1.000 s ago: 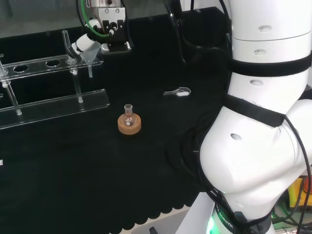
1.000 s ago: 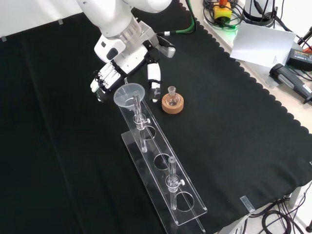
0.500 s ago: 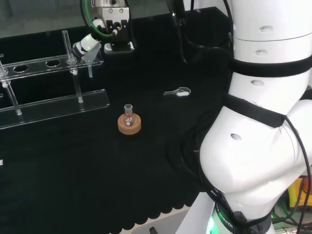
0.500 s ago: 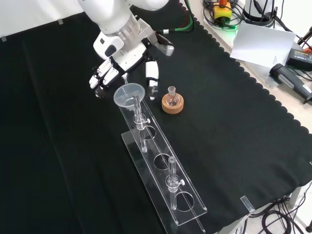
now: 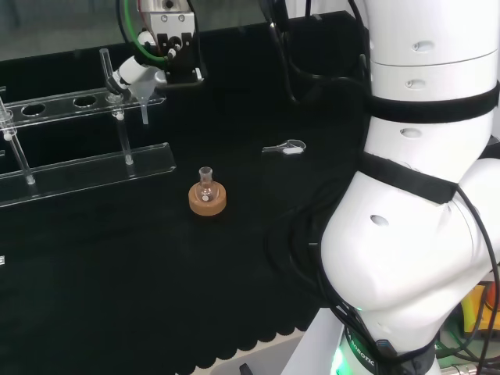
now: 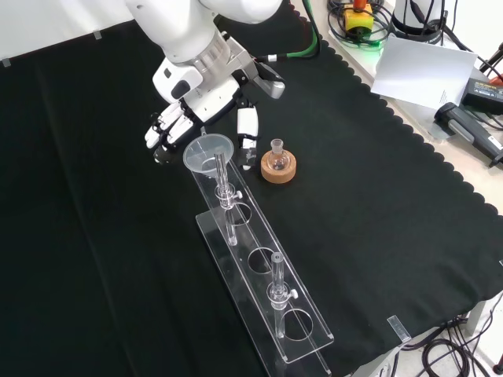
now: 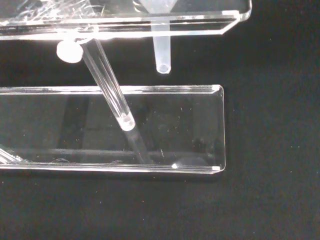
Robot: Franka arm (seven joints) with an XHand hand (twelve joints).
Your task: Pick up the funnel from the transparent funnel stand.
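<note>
In the front view, going left to right, my hand hangs over the far half of the black cloth, toward the back edge and well in from both side edges. My fingers reach down on the left of the funnel and my thumb comes down on its right, so I straddle the wide mouth with a gap on each side; the hand is spread, fingers only slightly bent, and it has hold of nothing. The funnel sits in the end hole of the transparent funnel stand, the end nearest my hand, its stem hanging down through the upper plate. The stand runs from there toward the front edge of the cloth, with clear glass stopcock tubes standing through its upper plate. Just right of the funnel and my thumb, apart from both, a small flask stands upright in a cork ring. In the head view the funnel sits at the stand's right end with my hand right beside it. In the wrist view the funnel stem points down through the upper plate above the bottom plate's end corner.
</note>
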